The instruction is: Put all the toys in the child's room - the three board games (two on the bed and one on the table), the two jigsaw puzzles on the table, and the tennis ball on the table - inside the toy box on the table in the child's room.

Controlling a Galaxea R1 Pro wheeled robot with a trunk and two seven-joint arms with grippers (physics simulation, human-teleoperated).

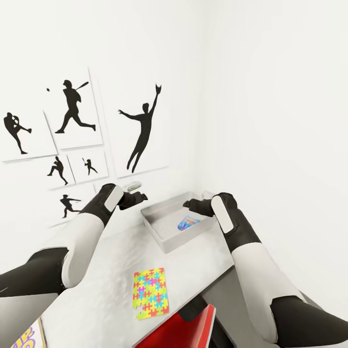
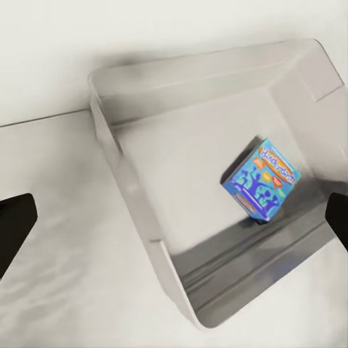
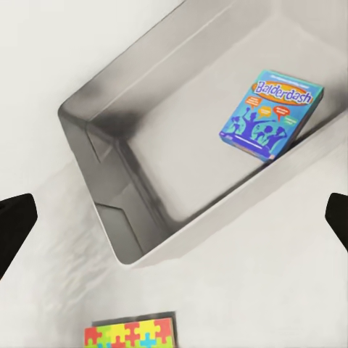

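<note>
Hovering both my grippers over the toy box (image 1: 166, 231) on the table (image 1: 111, 275), nothing held.

My left gripper (image 1: 137, 197) sits centre-left of the head frame, just beside the box's near-left rim; fingers (image 2: 13, 225) spread wide, empty. My right gripper (image 1: 189, 205) is centre-right over the box, fingers (image 3: 14, 223) also spread, empty. Box is at frame centre against the wall corner; inside it a blue Balderdash game (image 3: 272, 114) leans tilted against one side wall. One puzzle (image 1: 151, 293) lies flat on the table, lower centre, well apart from the box. A red box (image 1: 181, 331) shows at the bottom edge, a yellow-lettered box (image 1: 28, 337) at bottom left. Posters (image 1: 77, 113) on the wall, upper left.
</note>
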